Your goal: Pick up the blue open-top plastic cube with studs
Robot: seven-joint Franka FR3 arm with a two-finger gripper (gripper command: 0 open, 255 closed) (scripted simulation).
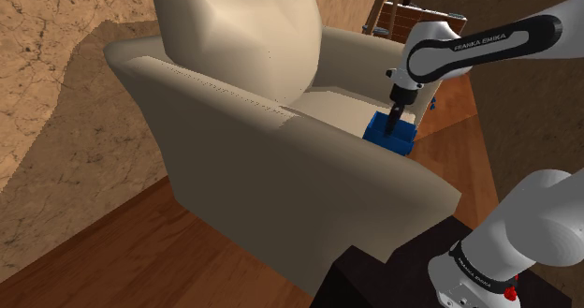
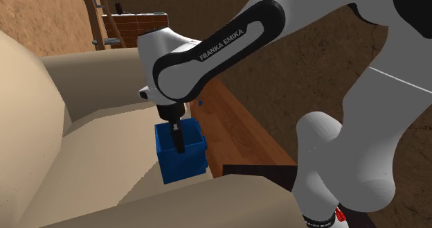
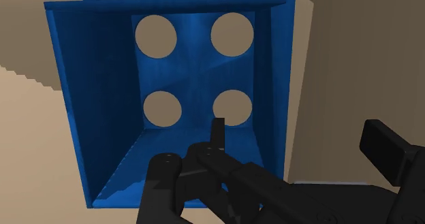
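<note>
Blue studded cube (image 1: 391,134) on the beige armchair (image 1: 281,170) — at the seat's front edge, close to one armrest.
The black gripper (image 3: 300,131) hangs over it, spread wide — one finger inside the hollow, the other outside a wall, neither touching.

You have the white arm (image 1: 487,44) stretched out with its wrist bent, so the black gripper (image 1: 394,119) points straight down. Its two fingers (image 3: 385,144) stand apart, gripping nothing.
</note>
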